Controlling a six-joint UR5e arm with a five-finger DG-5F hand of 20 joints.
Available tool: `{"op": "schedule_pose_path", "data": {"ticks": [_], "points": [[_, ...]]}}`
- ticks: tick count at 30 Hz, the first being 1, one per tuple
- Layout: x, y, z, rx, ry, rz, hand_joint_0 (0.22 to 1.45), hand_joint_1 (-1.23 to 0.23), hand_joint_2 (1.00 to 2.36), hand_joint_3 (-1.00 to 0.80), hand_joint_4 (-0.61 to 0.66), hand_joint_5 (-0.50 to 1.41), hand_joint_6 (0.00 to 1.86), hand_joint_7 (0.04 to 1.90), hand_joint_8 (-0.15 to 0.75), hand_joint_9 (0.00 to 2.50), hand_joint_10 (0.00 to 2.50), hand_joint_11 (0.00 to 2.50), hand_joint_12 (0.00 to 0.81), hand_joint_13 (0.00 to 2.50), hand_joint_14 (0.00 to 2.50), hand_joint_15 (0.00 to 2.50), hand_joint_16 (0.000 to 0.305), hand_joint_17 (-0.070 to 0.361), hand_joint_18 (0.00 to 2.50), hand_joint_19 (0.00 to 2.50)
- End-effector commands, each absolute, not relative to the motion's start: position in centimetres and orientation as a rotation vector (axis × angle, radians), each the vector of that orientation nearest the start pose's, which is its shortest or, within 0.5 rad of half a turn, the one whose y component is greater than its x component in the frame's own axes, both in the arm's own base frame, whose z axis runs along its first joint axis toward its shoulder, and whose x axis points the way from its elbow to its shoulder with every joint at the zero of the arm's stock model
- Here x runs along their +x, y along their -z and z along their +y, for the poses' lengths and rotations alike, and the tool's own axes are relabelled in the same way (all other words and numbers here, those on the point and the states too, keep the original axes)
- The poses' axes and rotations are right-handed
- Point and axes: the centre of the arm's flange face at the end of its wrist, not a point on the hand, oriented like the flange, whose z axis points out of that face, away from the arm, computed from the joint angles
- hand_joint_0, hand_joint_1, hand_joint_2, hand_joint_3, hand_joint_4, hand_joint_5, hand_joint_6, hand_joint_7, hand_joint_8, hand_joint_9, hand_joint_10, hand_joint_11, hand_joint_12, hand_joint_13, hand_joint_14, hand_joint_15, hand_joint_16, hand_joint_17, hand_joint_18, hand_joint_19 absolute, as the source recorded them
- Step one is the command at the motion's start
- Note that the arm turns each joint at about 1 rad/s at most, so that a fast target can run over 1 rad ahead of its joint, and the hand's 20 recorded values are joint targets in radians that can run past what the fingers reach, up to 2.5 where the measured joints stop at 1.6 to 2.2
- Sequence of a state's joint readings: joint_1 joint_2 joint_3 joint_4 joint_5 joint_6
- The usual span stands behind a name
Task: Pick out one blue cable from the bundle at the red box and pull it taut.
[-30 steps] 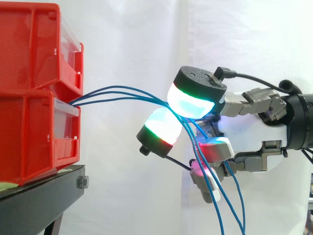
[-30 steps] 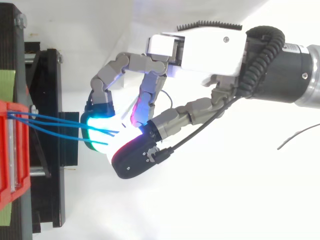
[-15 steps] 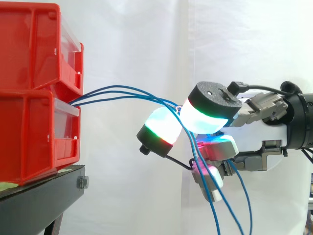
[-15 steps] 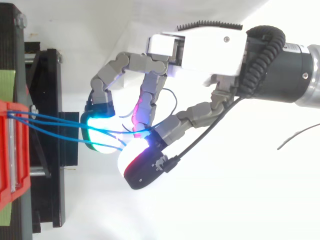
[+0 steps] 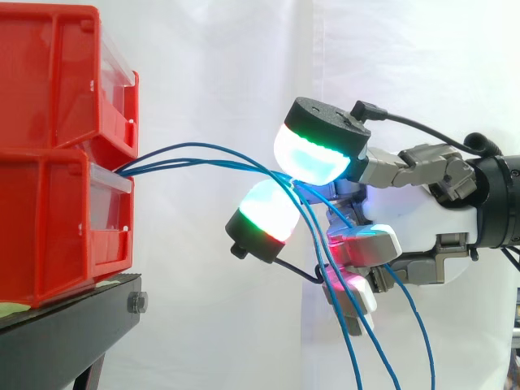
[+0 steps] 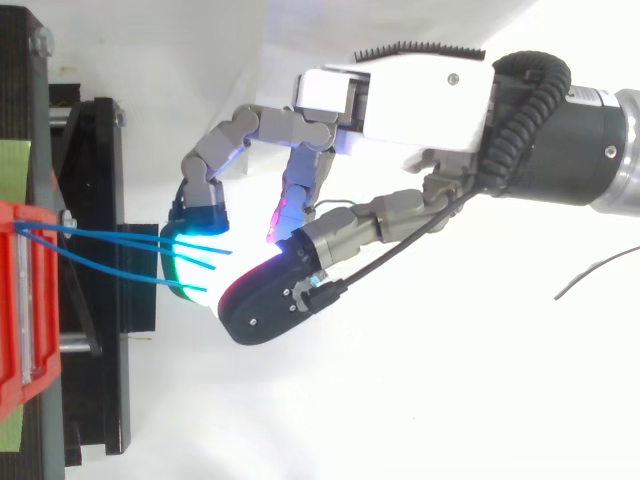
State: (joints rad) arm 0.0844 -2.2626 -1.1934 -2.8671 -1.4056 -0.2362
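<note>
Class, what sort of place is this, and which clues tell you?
Probably a robotics lab rig: a robot hand working at blue cables from stacked red bins on a black stand, before a white curtain.

Cables: origin hidden where they enter the red boxes. Their mid-runs pass between the hand's fingers, and whether any cable is gripped cannot be determined. Lower ends are cut off by the side view's bottom edge. Boxes are cut off at the left edge.

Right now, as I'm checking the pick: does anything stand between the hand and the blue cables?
Nothing visible does. The cables run free from the red box into the hand, between its curled fingers, several together, not one alone.
</note>
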Motion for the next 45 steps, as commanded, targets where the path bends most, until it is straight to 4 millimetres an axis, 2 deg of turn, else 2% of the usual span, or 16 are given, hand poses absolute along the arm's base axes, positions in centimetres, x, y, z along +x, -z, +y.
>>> {"op": "schedule_pose_path", "data": {"ticks": [1,5,12,18,23,31,33,36,41,45], "points": [[74.83,-26.49,-8.68,1.099,-0.954,1.294,0.59,-0.56,1.0,-0.5,-0.02,-0.08,0.83,0.96,0.275,1.5,0.03,0.9,0.329,1.31,0.03,0.68,0.047,0.106,1.1,0.71],[74.83,-26.49,-8.68,1.099,-0.954,1.294,0.61,-0.55,1.0,-0.46,0.03,-0.05,0.71,1.09,0.26,1.49,0.03,0.88,0.331,1.3,0.03,0.69,0.049,0.109,1.09,0.73],[74.85,-26.68,-8.7,1.097,-0.953,1.291,0.6,-0.59,1.02,-0.33,0.03,-0.05,0.69,1.13,0.28,1.46,0.03,0.88,0.345,1.3,0.03,0.7,0.05,0.112,1.08,0.73],[74.91,-26.64,-8.58,1.096,-0.954,1.292,0.58,-0.64,1.02,-0.25,0.04,-0.08,0.76,1.12,0.296,1.46,0.03,0.91,0.352,1.3,0.03,0.69,0.051,0.114,1.09,0.72],[74.86,-26.57,-8.7,1.098,-0.952,1.292,0.57,-0.71,1.02,-0.2,0.07,-0.11,0.86,1.03,0.316,1.44,0.03,0.92,0.366,1.3,0.03,0.67,0.054,0.122,1.12,0.7],[74.89,-26.75,-8.58,1.095,-0.955,1.291,0.63,-0.83,1.02,-0.31,0.05,-0.12,0.89,1.05,0.317,1.43,0.03,0.98,0.354,1.28,0.03,0.69,0.05,0.114,1.09,0.69],[74.89,-26.62,-8.58,1.097,-0.953,1.293,0.67,-0.88,1.01,-0.39,-0.01,-0.12,0.89,1.1,0.312,1.43,0.03,1.0,0.346,1.27,0.03,0.68,0.049,0.11,1.08,0.68],[74.89,-26.75,-8.58,1.094,-0.954,1.291,0.69,-0.9,1.0,-0.5,-0.03,-0.12,0.9,1.05,0.31,1.43,0.03,1.02,0.337,1.27,0.03,0.68,0.048,0.108,1.08,0.67],[74.88,-26.62,-8.69,1.091,-0.945,1.296,0.59,-0.9,1.0,-0.5,0.04,-0.12,0.9,0.97,0.304,1.44,0.03,1.0,0.336,1.27,0.03,0.68,0.048,0.109,1.09,0.67],[74.89,-26.62,-8.58,1.09,-0.946,1.297,0.5,-0.79,1.0,-0.5,0.01,-0.1,0.87,0.96,0.294,1.48,0.03,0.95,0.348,1.3,0.02,0.67,0.052,0.117,1.12,0.66]]}}
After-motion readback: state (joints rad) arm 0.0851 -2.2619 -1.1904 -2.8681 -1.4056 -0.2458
